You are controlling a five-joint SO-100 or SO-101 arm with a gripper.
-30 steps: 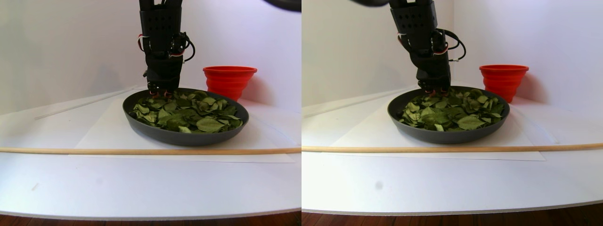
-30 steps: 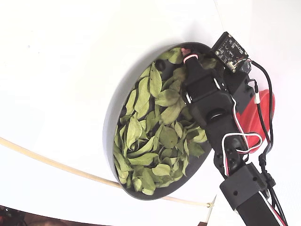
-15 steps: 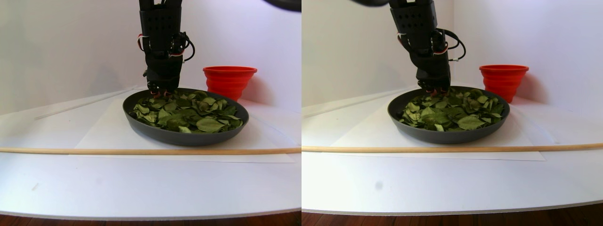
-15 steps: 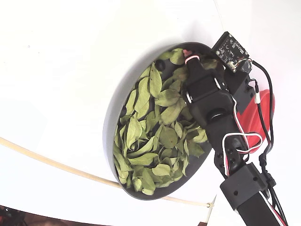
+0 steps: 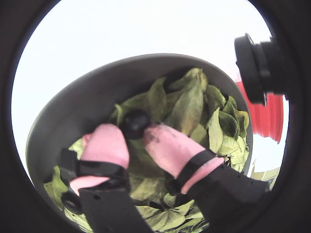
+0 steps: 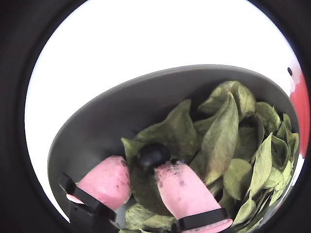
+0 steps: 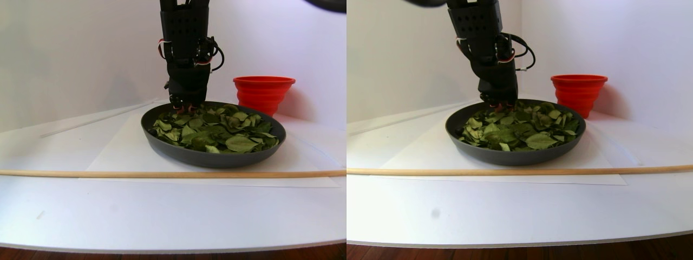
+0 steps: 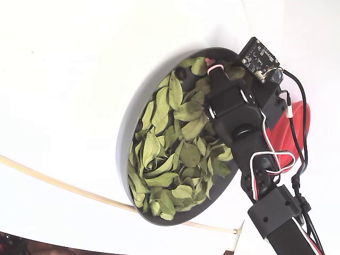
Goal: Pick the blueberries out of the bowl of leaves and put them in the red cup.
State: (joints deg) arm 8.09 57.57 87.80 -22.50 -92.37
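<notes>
White table (image 7: 162, 211); pink padded end effector (image 5: 137, 132) at round blueberry (image 5: 134, 123).

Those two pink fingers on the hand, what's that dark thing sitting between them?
A blueberry, small, round and dark, at the pink fingertips of the hand above the leaves in the bowl. Both wrist views show it.
</notes>
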